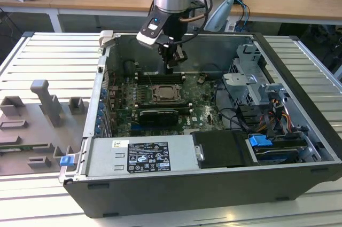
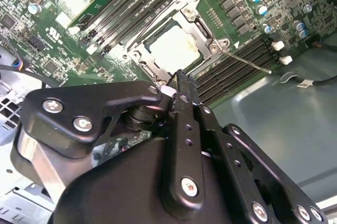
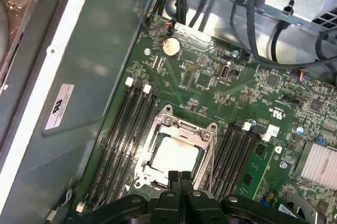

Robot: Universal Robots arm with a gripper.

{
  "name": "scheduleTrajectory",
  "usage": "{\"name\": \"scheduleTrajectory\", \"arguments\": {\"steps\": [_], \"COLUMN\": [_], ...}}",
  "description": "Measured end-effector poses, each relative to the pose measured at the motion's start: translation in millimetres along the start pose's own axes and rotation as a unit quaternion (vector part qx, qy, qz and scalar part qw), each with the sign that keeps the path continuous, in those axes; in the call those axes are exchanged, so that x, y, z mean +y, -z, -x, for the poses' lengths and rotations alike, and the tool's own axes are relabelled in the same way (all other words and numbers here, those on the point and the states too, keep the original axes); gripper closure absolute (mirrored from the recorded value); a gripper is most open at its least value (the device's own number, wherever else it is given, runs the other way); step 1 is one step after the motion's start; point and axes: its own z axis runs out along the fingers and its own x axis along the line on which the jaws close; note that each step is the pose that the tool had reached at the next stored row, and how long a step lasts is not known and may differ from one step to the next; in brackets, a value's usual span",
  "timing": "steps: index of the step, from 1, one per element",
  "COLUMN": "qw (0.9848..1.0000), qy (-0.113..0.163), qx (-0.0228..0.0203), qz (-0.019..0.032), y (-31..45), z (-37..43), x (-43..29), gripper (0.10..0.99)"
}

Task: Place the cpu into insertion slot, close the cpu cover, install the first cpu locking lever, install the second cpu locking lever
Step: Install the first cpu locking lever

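The cpu lies pale and flat in the insertion slot on the green board inside the open computer case. The cpu cover, a shiny metal frame, lies down around the chip with its face showing through the window. A thin locking lever sticks out sideways from one corner of the socket, over the memory slots. My gripper hangs just above the socket's edge, shut, with nothing between its fingers.
Long black memory slots flank the socket on both sides. A black graphics card and a power supply lie nearer the case front. Drive cage and cables fill the exterior view's right. A grey fixture tray sits outside.
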Motion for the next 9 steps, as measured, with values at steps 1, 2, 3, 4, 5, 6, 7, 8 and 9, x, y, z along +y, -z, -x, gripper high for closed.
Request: {"name": "scheduleTrajectory", "arguments": {"steps": [1,2,3,4,5,6,7,8,9], "qw": [1.0,1.0,0.9999,0.9999,0.9998,0.9998,0.9997,0.9997,0.9996], "qy": [0.004,0.008,0.011,0.015,0.018,0.02,0.022,0.026,0.029], "qx": [0.0,0.0001,0.0001,0.0002,0.0002,0.0002,0.0003,0.0003,0.0004], "qz": [0.0,0.0,0.0,0.0,0.0001,0.0,0.0001,0.0001,0.0001], "y": [0.0,0.0,0.0,0.0,0.0,0.0,0.0,0.0,0.0], "z": [0.0,0.0,0.0,0.0,0.0,0.0,0.0,0.0,0.0], "x": [0.0,0.0,0.0,0.0,0.0,0.0,0.0,0.0,0.0], "gripper": [0.98,0.98,0.98,0.98,0.98,0.98,0.98,0.98,0.98]}}
